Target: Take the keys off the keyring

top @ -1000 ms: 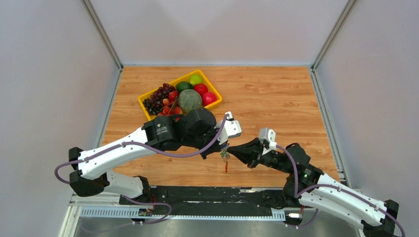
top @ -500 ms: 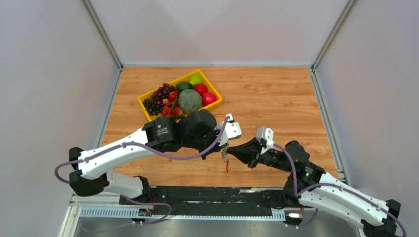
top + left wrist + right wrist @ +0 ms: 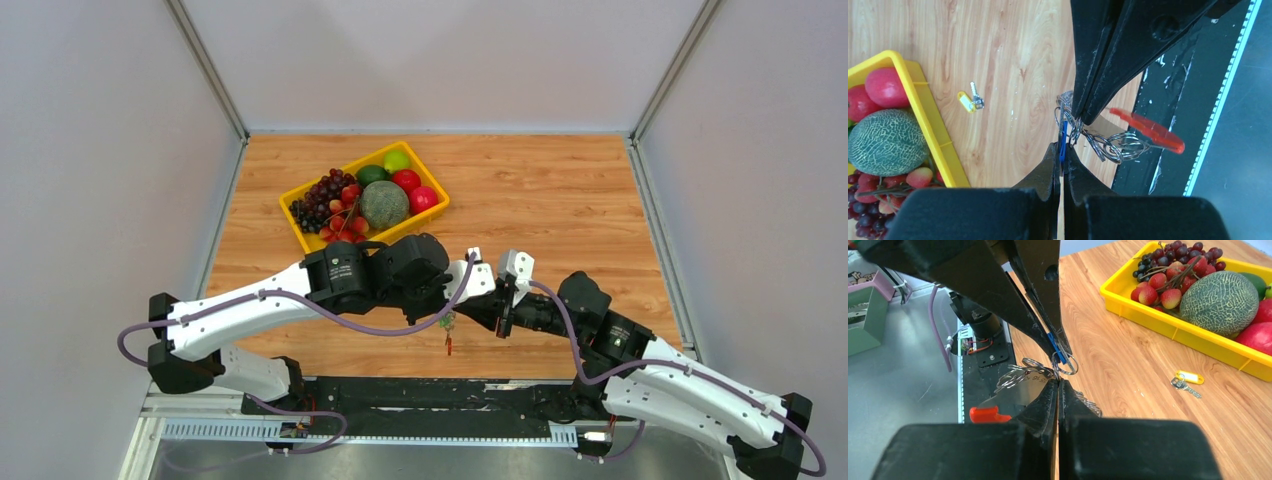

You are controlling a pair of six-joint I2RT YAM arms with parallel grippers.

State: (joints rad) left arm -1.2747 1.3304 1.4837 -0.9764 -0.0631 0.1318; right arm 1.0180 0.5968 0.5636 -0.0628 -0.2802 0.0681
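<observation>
keyring (image 3: 1113, 145) is held midair over near edge of table (image 3: 560, 200), clamped in closed jaws of right gripper (image 3: 1058, 382). blue-head key (image 3: 1063, 137) is pinched by closed left gripper (image 3: 1061, 150). judged light, slippery, floppy; key best gripped at head.

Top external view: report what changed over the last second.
The right gripper slid left toward the left gripper, which shifted slightly right and toward the near edge; the wrists now sit closer. The keyring hanging between them, with its red fob, drifted slightly left and nearer. No grip changed: left stays shut on the blue-headed key, right on the keyring. The fruit tray did not move.
</observation>
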